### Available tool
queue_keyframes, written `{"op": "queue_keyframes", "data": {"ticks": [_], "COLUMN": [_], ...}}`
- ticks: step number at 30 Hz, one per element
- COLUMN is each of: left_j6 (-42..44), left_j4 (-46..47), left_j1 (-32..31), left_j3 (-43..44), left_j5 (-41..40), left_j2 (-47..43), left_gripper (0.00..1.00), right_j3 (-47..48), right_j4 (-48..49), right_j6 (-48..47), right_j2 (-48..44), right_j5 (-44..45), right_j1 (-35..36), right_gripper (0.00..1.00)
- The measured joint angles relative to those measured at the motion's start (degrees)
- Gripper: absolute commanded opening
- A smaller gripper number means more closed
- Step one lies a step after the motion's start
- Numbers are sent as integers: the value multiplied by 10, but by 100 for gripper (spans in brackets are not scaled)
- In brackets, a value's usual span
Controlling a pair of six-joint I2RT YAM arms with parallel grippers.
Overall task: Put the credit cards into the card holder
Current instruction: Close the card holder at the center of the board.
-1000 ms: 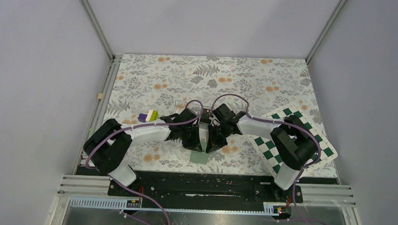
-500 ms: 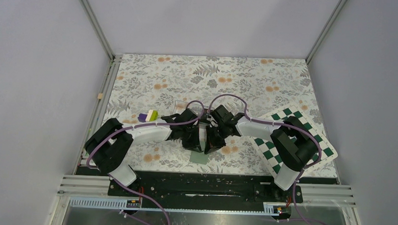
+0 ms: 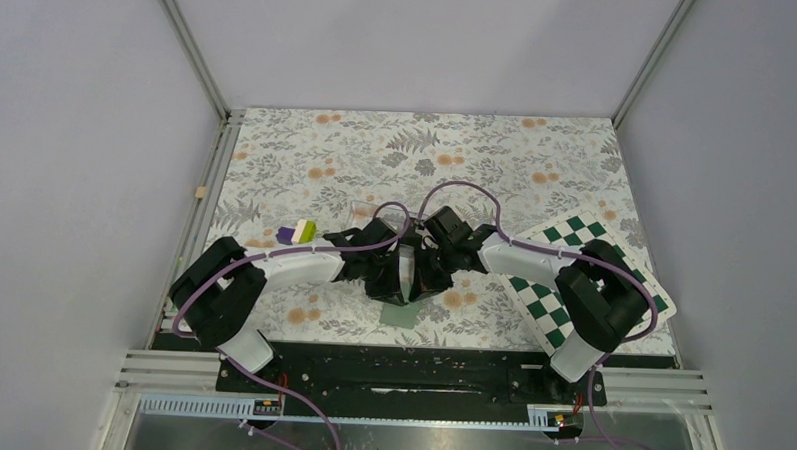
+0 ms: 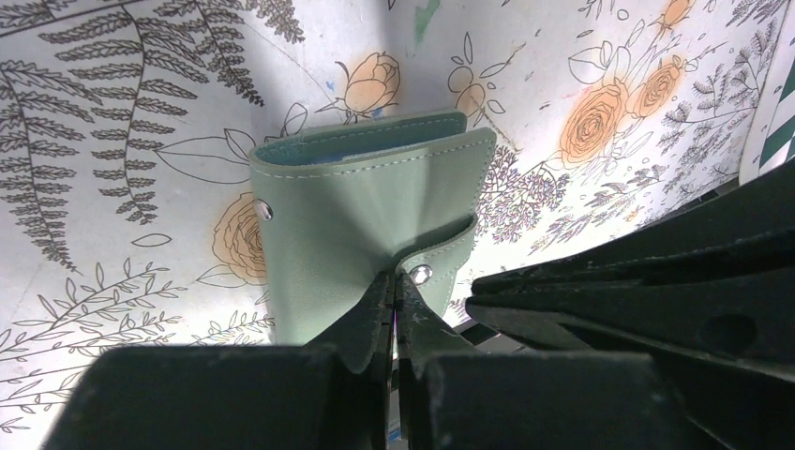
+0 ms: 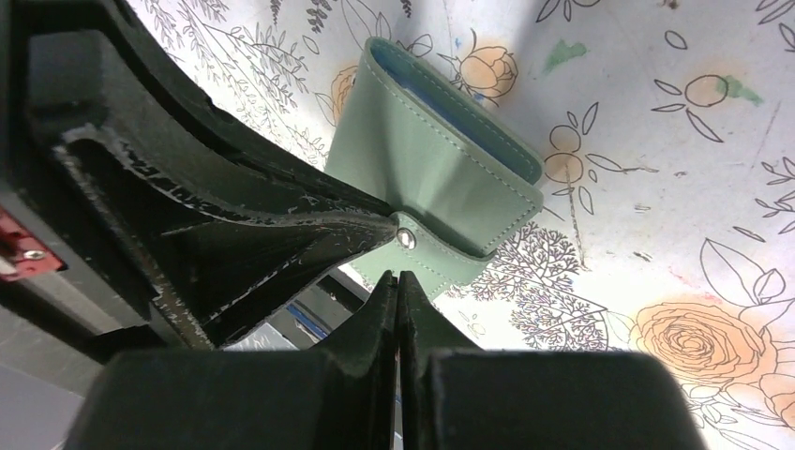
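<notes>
The card holder (image 4: 366, 202), a folded rectangle of smooth sage-green leather with pale stitching and a blue-grey lining at its open edge, is over the flower-printed table cover (image 4: 112, 112). The left gripper (image 4: 394, 286) has its matte black jaws clamped on the holder's edge, beside the rounded strap's metal snap (image 4: 421, 273). The right gripper (image 5: 397, 279) meets that strap from the holder's other side with its jaws pressed together. I cannot tell whether they catch any leather.

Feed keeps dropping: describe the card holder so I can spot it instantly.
On the floral table cover, find the near-centre spot where the left end effector and right end effector meet. The card holder lies there: a flat sage-green wallet with a metal snap, unlike the green-and-white chequered board to its right.
</notes>
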Motion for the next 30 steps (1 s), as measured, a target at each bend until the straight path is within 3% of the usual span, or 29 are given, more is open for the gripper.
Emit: {"op": "queue_keyframes", "data": {"ticks": [30], "left_j6": [-11], "left_j4": [2], "left_j1": [-9], "left_j3": [0], "left_j5": [-5], "left_j2": [7], "left_gripper": [0], "right_j3": [24], "right_j4": [-34], "right_j6": [-3], "right_j2": [51], "right_j5": [36], "right_j1": [21], "right_gripper": [0]}}
